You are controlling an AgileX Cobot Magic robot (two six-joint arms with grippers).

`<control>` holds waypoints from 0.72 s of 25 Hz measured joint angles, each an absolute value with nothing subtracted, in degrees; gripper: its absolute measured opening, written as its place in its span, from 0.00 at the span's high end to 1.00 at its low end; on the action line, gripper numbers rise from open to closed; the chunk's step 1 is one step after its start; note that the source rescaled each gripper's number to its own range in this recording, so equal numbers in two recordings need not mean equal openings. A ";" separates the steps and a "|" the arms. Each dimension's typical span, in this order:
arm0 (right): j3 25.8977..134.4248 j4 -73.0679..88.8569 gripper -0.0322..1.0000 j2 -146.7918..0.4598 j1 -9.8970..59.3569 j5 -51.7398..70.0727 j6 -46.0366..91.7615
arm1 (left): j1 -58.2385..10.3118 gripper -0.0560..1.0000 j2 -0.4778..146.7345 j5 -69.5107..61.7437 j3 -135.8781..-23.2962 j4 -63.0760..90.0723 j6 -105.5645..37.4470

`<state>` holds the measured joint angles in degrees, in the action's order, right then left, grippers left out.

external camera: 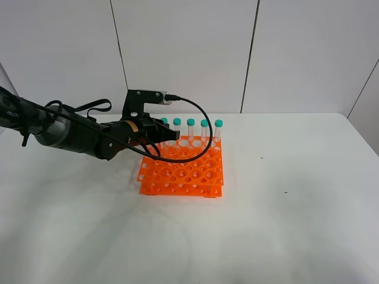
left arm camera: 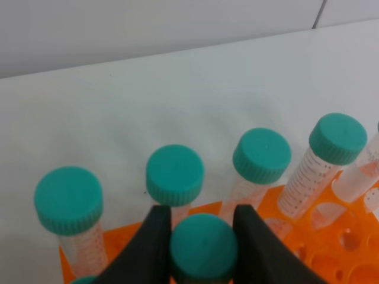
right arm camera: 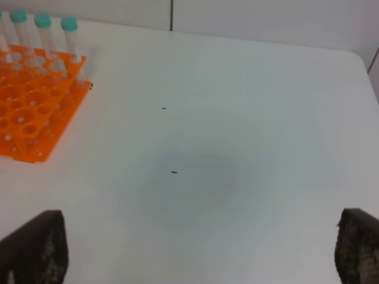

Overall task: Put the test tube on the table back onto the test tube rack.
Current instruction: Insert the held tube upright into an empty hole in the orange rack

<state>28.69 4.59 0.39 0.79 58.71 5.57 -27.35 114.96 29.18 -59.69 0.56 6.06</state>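
My left gripper [external camera: 159, 134] [left arm camera: 201, 220] is shut on the teal cap of the test tube [left arm camera: 204, 251]. It holds the tube upright over the back left part of the orange test tube rack [external camera: 183, 170], just in front of the back row. Several identical teal-capped tubes [external camera: 190, 129] [left arm camera: 260, 157] stand in that back row. The tube's lower end is hidden, so I cannot tell whether it sits in a hole. My right gripper [right arm camera: 195, 239] is open and empty above the bare white table [external camera: 284, 207], well right of the rack [right arm camera: 29, 112]; it is out of the exterior high view.
The left arm and its black cable [external camera: 201, 127] reach in from the left and loop over the rack's back edge. White wall panels stand behind the table. A few tiny dark specks [right arm camera: 174, 172] lie on the tabletop right of the rack.
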 joint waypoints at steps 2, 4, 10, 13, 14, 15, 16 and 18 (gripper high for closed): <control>28.69 4.59 0.00 0.39 0.79 58.71 5.57 | -27.35 0.94 114.96 29.18 -59.69 0.56 5.64; 28.69 4.59 0.00 0.39 0.79 58.71 5.57 | -27.35 0.94 114.96 29.16 -59.69 0.56 4.79; 28.69 4.59 0.00 0.39 0.79 58.71 5.57 | -27.35 0.68 114.78 27.30 -59.69 0.56 4.25; 28.69 4.59 0.00 0.39 0.79 58.71 5.57 | -27.35 0.62 113.62 26.39 -59.69 0.56 4.25; 28.69 4.59 0.00 0.39 0.79 58.71 5.57 | -27.35 0.61 113.09 26.26 -59.69 0.56 4.25; 28.69 4.59 0.00 0.39 0.79 58.71 5.57 | -27.35 0.60 112.62 26.15 -59.69 0.56 4.25; 28.69 4.59 0.00 0.39 0.79 58.71 5.57 | -27.35 0.60 112.06 25.77 -59.69 0.56 4.07; 28.69 4.59 0.00 0.39 0.79 58.71 5.57 | -27.35 0.60 110.88 25.02 -59.69 0.56 3.96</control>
<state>28.69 4.59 0.39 0.79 58.71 5.57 -27.35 110.88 25.02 -59.69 0.56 3.96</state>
